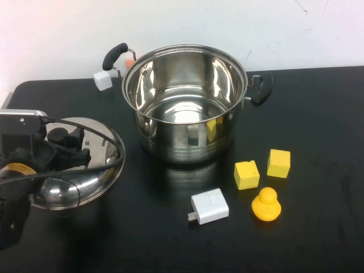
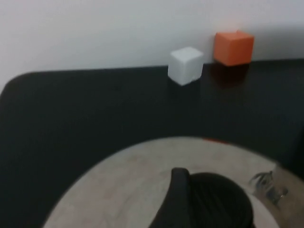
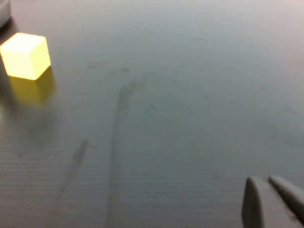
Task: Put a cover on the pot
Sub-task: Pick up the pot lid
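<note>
Left hand [image 1: 67,142] over lid [image 1: 85,170]; pot [image 1: 185,102] uncovered; no writing legible.

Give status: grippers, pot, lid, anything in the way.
Left gripper over the lid knob, lid on table. Right gripper low over bare table, fingers together. Pot open, empty. Nothing between lid and pot.
</note>
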You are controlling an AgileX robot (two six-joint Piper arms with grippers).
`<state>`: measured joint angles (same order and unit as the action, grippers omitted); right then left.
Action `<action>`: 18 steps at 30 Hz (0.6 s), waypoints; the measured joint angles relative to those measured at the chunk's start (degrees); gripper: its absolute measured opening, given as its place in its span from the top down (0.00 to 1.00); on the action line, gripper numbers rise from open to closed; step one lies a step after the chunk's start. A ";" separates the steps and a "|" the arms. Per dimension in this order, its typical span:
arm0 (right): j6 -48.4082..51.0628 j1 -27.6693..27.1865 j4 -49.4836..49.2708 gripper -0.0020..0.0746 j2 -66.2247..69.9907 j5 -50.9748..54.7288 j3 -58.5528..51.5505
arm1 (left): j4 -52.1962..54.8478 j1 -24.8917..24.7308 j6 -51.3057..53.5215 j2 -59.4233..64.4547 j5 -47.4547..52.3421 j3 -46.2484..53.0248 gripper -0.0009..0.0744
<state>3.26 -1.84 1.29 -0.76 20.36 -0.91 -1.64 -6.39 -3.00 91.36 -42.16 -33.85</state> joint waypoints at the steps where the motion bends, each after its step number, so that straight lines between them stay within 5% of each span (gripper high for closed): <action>1: 0.00 0.00 0.00 0.98 0.00 0.00 0.00 | 0.00 0.00 0.13 0.81 -0.01 -0.25 0.25; 8: 0.00 0.00 0.00 0.98 0.00 0.00 0.00 | -1.11 0.00 1.08 4.89 -3.05 -0.62 0.26; 18: 0.00 0.00 0.00 0.98 0.00 0.00 0.00 | -6.16 0.00 1.43 7.10 -5.40 -0.62 0.54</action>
<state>3.26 -1.84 1.29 -0.76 20.36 -0.91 -7.80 -6.39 -1.58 98.46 -47.56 -34.47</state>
